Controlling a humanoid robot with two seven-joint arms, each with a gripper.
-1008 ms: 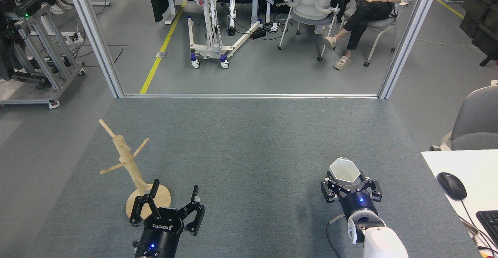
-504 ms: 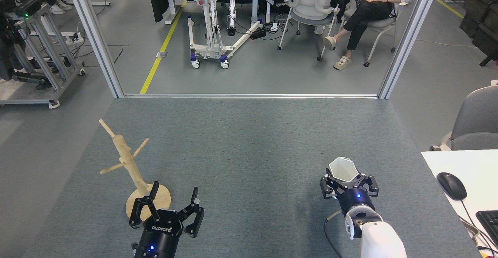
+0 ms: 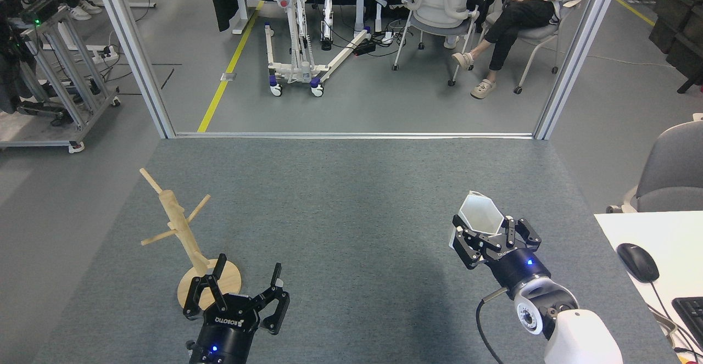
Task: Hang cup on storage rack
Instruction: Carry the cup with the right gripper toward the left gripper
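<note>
The white faceted cup (image 3: pixel 481 217) is held off the grey carpet at the right, its hexagonal mouth facing up and toward me. My right gripper (image 3: pixel 491 238) is shut on the cup's lower body, fingers on either side. The cup's handle is hidden. The wooden storage rack (image 3: pixel 178 227) stands upright at the left on its round disc base, pegs bare. My left gripper (image 3: pixel 247 279) hovers just in front of the rack's base, open with nothing between its fingers.
A white desk corner (image 3: pixel 659 254) with a black mouse (image 3: pixel 637 262) and keyboard lies at the right edge. A grey chair (image 3: pixel 673 172) stands behind it. Beyond the metal frame (image 3: pixel 351 134), a seated person (image 3: pixel 516 18) and a wheeled lift stand are in view.
My right gripper has closed on the cup and raised it, tilting it slightly left. The left arm and the rack have not moved. The seated person shifted a leg.
</note>
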